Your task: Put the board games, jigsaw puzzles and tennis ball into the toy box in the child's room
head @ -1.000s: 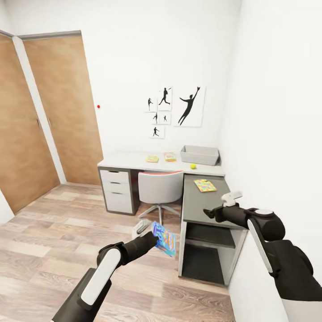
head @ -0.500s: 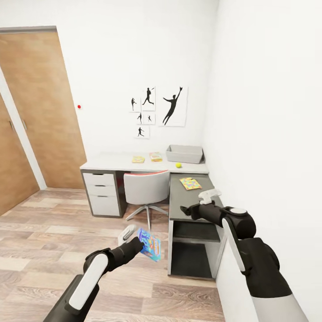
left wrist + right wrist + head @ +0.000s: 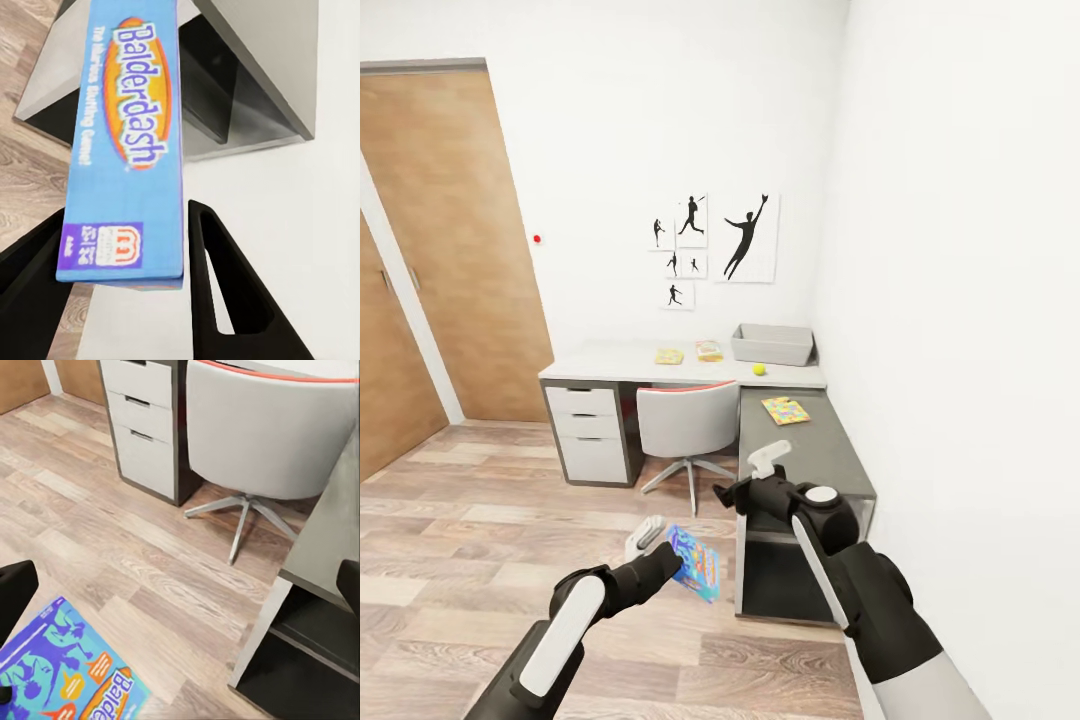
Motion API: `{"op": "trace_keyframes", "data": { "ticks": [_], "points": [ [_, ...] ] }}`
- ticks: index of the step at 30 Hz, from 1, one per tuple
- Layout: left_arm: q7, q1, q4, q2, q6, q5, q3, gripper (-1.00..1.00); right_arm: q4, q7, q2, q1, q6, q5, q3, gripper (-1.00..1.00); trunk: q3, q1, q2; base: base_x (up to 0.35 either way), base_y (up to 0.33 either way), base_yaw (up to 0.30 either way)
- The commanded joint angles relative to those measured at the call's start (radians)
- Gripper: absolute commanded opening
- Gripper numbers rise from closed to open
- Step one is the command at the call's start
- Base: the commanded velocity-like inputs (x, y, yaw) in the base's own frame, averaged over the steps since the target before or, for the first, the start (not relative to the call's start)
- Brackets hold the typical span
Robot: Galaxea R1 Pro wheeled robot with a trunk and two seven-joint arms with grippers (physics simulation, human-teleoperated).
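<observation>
Since earlier my right end effector (image 3: 748, 482) pulled inward, fingers spread | bench (image 3: 660, 363) ahead, wood floor (image 3: 470, 520) | left end effector (image 3: 668, 556) clamps Balderdash box (image 3: 696, 563).

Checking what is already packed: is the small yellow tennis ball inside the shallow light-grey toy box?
No, the small yellow tennis ball rests on the pale-grey desk top, just in front of the shallow light-grey toy box.

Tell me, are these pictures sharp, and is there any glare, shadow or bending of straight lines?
Head view: even, soft light, no glare; the door edge leans, so the wide lens distorts; the tennis ball and toy box look small but clear. Left wrist view: crisp "Balderdash" print on the blue board game, with the shelf under the table in deep shadow. Right wrist view: sharp, a faint shadow under the chair.
</observation>
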Motion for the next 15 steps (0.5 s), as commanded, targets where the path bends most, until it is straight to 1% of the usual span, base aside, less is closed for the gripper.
{"op": "trace_keyframes", "data": {
  "ticks": [1, 3, 11, 15],
  "points": [
    [0.010, -0.001, -0.001, 0.001, 0.001, 0.011, -0.001, -1.00, -0.001, 0.001, 0.001, -0.001, 0.004, 0.004, 0.000, 1.00, -0.001, 0.000, -0.001, 0.000, 0.000, 0.000],
    [0.006, -0.001, -0.001, 0.001, 0.001, 0.011, -0.001, -1.00, -0.022, -0.015, 0.002, -0.001, 0.004, 0.004, 0.003, 1.00, -0.001, 0.000, -0.001, 0.000, 0.000, -0.148],
    [0.003, -0.001, -0.001, 0.000, 0.002, 0.012, -0.001, -1.00, -0.044, -0.020, -0.001, 0.000, 0.004, 0.006, 0.005, 1.00, -0.001, 0.000, -0.001, 0.001, 0.000, -0.231],
    [0.002, -0.001, 0.000, 0.001, 0.003, 0.010, -0.001, -1.00, -0.060, -0.020, -0.002, 0.000, 0.004, 0.009, 0.007, 1.00, -0.001, 0.000, -0.001, 0.112, 0.085, -0.081]
  ]
}}
